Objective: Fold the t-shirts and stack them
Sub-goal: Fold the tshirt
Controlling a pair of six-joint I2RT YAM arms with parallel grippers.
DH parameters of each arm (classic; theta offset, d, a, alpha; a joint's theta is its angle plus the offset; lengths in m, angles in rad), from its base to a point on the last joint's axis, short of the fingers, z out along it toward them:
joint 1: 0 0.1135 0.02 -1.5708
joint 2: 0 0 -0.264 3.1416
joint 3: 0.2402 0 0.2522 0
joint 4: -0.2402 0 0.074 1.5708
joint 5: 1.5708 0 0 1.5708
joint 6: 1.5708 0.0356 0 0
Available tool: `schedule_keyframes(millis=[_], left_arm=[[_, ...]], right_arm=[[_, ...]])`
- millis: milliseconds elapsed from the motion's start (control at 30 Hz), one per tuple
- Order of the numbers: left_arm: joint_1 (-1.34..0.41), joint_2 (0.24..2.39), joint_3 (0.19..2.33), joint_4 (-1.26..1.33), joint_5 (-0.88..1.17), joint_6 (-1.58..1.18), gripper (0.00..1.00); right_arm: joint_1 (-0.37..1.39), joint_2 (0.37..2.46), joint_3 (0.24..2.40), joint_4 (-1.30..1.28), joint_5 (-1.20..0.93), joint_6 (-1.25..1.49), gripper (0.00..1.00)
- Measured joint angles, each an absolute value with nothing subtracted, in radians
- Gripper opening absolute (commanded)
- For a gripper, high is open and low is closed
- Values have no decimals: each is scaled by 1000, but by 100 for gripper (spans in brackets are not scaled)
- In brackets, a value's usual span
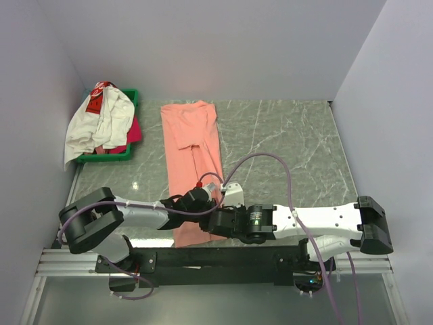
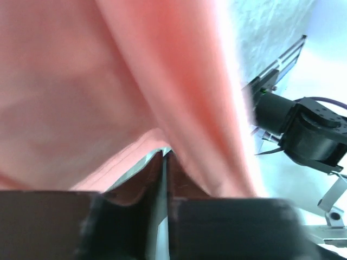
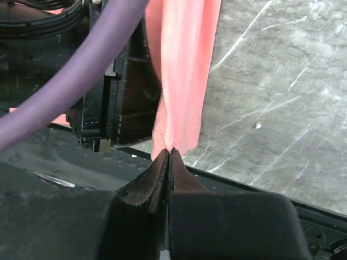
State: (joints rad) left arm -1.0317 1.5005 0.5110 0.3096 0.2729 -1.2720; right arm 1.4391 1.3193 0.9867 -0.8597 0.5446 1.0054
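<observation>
The salmon-pink t-shirt (image 1: 193,145) lies as a long narrow strip down the middle of the marble table, its near end under both wrists. My left gripper (image 1: 197,196) is shut on its near hem, and the cloth (image 2: 108,81) fills the left wrist view above the gripper (image 2: 164,154). My right gripper (image 1: 215,220) is shut on a near corner of the same shirt (image 3: 181,81), pinched at the gripper's tips (image 3: 169,153). The white t-shirt with a red patch (image 1: 101,118) is heaped over the magenta-pink one (image 1: 133,130) at the far left.
A green plastic tray (image 1: 128,95) holds the white and magenta shirts at the back left corner. White walls close the table on the left, back and right. The metal rail with the arm bases (image 1: 203,261) runs along the near edge.
</observation>
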Motion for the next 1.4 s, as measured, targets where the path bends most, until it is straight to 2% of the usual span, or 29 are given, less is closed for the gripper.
schedule_keyframes(millis=[67,367,600,667,800,967,1033,1067,1100,1167,1200,1300,1400], left_arm=[[-1032,1481,512,266,271,-1256,1],[-1007,1270,513,2,202,-1214,1],[-928,1057,510,-226,96,-1220,2],[-906,1002,506,-284,69,-1224,8],[-873,913,488,-373,36,-1226,7],[-855,892,455,-430,24,-1227,8],[-852,893,441,-443,22,-1226,13],[-852,893,438,-450,22,-1224,20],[-852,894,436,-457,20,-1222,24],[-851,891,436,-468,20,-1221,34],[-851,887,436,-477,17,-1217,36],[-851,858,436,-522,-5,-1219,40],[-851,819,436,-588,-35,-1232,39]], right_arm=[[1439,1309,986,-858,542,1005,0],[1439,1308,975,-798,512,989,0],[1439,1399,976,-716,469,955,0],[1439,1434,978,-693,452,944,3],[1440,1506,985,-640,416,917,12],[1441,1554,992,-571,374,891,13],[1441,1575,1008,-561,368,884,22],[1441,1589,1018,-553,363,879,26],[1441,1600,1025,-542,358,875,35],[1443,1614,1029,-528,348,871,43],[1444,1615,1029,-529,347,869,48],[1444,1601,1028,-537,352,871,50],[1439,1543,1011,-559,374,894,49]])
